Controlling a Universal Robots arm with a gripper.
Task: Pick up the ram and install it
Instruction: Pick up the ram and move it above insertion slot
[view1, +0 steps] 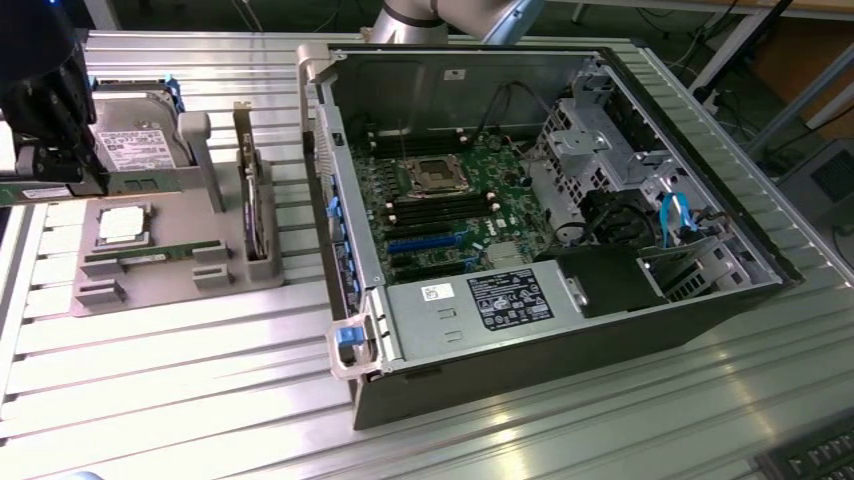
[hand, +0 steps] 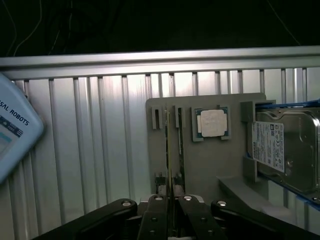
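My gripper (view1: 64, 178) hangs over the grey parts tray (view1: 174, 290) at the exterior view's far left. It is shut on a ram (view1: 140, 185), a thin green stick held level above the tray's back part. In the wrist view the gripper (hand: 170, 201) pinches this ram (hand: 168, 150), which shows edge-on as a thin line. A second, like stick (view1: 134, 257) lies in a slot nearer the tray's front. The open computer case (view1: 694, 300) lies on its side to the exterior view's right, with the black memory slots (view1: 434, 210) on its motherboard.
On the tray sit a silver square processor chip (hand: 212, 122) and a silver hard drive (hand: 290, 145) with a white label. A flat part stands upright in the tray's holder (view1: 250, 170). A white pendant (hand: 15, 130) lies on the ribbed aluminium table (view1: 174, 400).
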